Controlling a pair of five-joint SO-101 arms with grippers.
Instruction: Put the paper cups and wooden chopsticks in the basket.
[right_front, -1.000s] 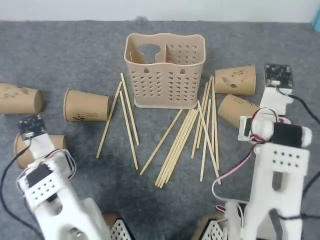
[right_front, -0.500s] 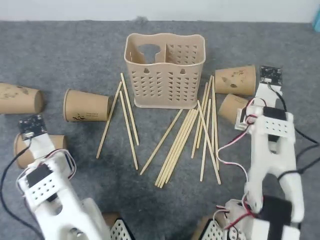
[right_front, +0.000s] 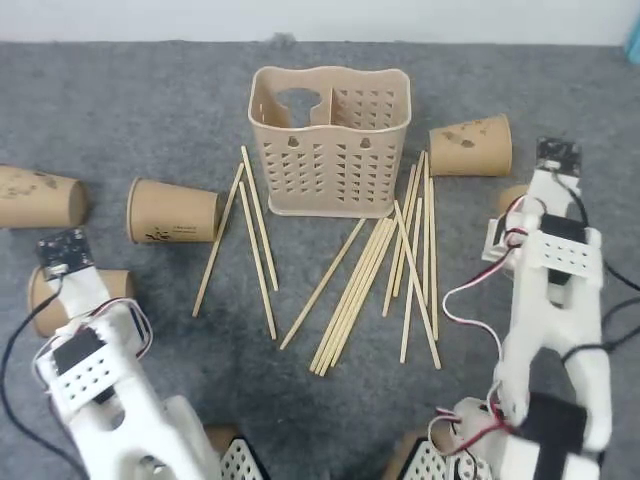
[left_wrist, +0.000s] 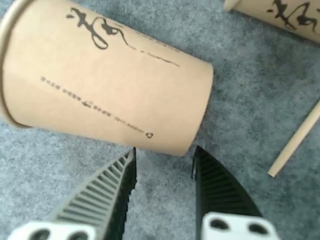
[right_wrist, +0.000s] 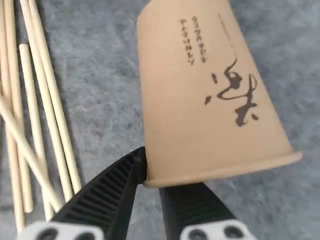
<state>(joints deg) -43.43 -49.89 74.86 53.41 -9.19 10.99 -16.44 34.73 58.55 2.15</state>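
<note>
At 3 o'clock on table (right_front: 150, 120), right hand (right_wrist: 152, 172) clamping rim of paper cup (right_wrist: 200, 100), seemingly readying lift toward basket (right_front: 330, 170) at 12 o'clock. Left hand (left_wrist: 165, 150) hovering, jaws apart, by another cup (left_wrist: 110, 85) at 8 o'clock. Versus earlier frame: right hand pushing farther out, neighbouring cup (right_front: 470, 147) shifting away, wooden chopsticks (right_front: 370, 280) lying unchanged.

A fixed high camera looked steeply down over the grey table (right_front: 130, 110), with the basket (right_front: 330, 150) at the far side and both arms nearest the lens. The left wrist camera stared close past the left gripper (left_wrist: 162, 165) at the left cup (left_wrist: 105, 85). The right wrist camera looked past the right gripper (right_wrist: 150, 175) at the right cup (right_wrist: 205, 95). Both cups lay within the overhead view.
</note>
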